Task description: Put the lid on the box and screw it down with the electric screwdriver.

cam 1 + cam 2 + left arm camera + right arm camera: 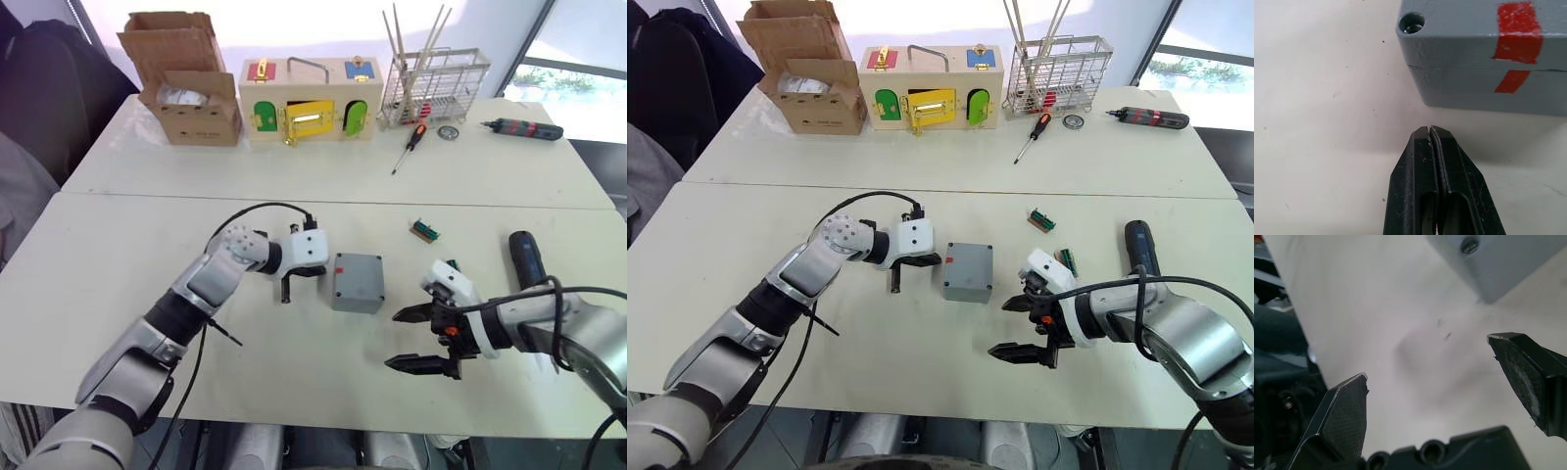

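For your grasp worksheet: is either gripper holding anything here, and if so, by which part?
Nothing is held. The left gripper is shut on nothing beside the box; the right gripper is open above bare table.

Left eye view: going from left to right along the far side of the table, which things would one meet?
Cardboard carton → wooden box with coloured doors → orange-and-black hand screwdriver → wire rack → slim dark driver with red bands.
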Controlling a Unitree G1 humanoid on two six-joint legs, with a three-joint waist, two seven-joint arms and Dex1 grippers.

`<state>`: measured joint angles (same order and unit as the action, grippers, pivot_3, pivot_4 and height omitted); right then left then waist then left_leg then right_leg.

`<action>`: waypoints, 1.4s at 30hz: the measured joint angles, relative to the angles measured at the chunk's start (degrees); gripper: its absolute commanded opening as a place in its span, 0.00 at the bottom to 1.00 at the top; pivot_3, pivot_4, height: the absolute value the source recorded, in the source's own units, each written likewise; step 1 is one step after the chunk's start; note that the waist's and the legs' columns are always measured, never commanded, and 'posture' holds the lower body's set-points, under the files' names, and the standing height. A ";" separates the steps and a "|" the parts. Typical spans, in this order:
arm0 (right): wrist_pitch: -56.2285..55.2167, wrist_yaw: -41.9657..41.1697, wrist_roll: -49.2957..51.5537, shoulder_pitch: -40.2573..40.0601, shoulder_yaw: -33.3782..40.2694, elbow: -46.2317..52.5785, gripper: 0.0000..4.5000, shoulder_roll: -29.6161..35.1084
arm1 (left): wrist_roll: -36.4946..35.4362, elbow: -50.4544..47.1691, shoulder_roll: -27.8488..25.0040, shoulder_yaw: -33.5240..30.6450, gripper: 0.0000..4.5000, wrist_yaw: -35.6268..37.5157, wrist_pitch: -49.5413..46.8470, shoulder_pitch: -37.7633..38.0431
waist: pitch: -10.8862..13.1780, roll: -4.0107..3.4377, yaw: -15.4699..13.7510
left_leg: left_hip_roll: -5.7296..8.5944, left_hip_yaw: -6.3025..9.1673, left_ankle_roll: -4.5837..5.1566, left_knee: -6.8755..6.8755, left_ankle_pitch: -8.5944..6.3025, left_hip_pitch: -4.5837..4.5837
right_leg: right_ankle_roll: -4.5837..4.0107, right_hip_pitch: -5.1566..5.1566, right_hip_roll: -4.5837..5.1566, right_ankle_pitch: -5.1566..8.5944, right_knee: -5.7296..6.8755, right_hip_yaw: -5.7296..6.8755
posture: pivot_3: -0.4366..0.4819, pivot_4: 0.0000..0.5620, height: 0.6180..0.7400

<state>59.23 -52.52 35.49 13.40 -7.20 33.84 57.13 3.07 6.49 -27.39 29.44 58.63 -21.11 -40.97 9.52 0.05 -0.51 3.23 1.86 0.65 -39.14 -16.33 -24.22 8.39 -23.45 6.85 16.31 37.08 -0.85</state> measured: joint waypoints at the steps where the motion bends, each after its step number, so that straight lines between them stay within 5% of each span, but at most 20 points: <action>1: -0.68 0.27 -1.17 1.25 -1.79 -0.51 1.00 -0.60 | -0.06 -0.63 0.05 -0.02 0.00 0.21 -0.62 0.16 | 0.00 0.00 -0.02 | 0.00 -0.01 -0.01 0.00 0.01 0.00 | 0.00 0.00 0.00 0.00 0.00 0.00 | 0.48 0.27 0.96; 14: -0.80 0.92 -3.64 6.02 -11.03 -2.06 1.00 -8.03 | 0.90 4.56 5.66 -1.48 0.00 -2.43 -0.15 -1.08 | -0.01 0.02 -0.28 | 0.06 0.03 -0.03 -0.05 0.02 -0.03 | 0.00 0.03 0.02 0.00 0.00 0.00 | 0.48 0.27 0.96; 21: -4.03 0.93 -7.44 3.42 -7.33 -3.30 1.00 0.47 | 2.51 0.54 -1.67 -2.24 0.00 -0.97 2.77 1.47 | -0.02 0.01 0.17 | 0.01 0.00 -0.02 0.00 0.01 0.04 | 0.00 0.01 0.01 0.00 0.01 0.00 | 0.48 0.27 0.96; 29: -17.08 -0.39 -17.39 11.68 -8.07 -18.28 1.00 -1.33 | -2.91 -16.10 -8.02 -3.23 0.00 7.44 -7.12 9.76 | -0.02 0.00 0.56 | 0.01 -0.01 -0.03 0.02 0.02 0.05 | 0.00 0.02 0.01 0.00 0.03 -0.02 | 0.48 0.27 0.96; 35: -28.63 -4.61 -25.37 16.68 -13.71 -26.10 1.00 -5.93 | -3.46 -18.58 -6.04 -1.64 0.00 6.58 -9.59 10.77 | -0.02 0.00 -0.21 | 0.03 -0.02 -0.03 0.01 0.02 0.05 | 0.00 0.03 0.01 0.00 0.03 -0.02 | 0.48 0.27 0.96; 42: -25.69 -11.52 -23.19 15.95 -14.09 -21.30 1.00 -6.89 | -2.43 -16.00 -0.74 -1.50 0.00 1.15 -9.52 10.68 | -0.03 0.01 -0.26 | 0.07 0.02 -0.03 -0.06 0.02 0.05 | 0.00 0.11 0.04 0.00 0.01 -0.02 | 0.48 0.27 0.96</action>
<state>33.54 -64.04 12.30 29.35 -21.29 12.54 50.24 0.64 -9.51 -28.13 27.93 59.78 -30.63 -30.29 9.49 0.06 -0.78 3.29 1.88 0.61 -39.21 -16.31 -24.17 8.39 -23.34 6.88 16.30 37.09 -0.87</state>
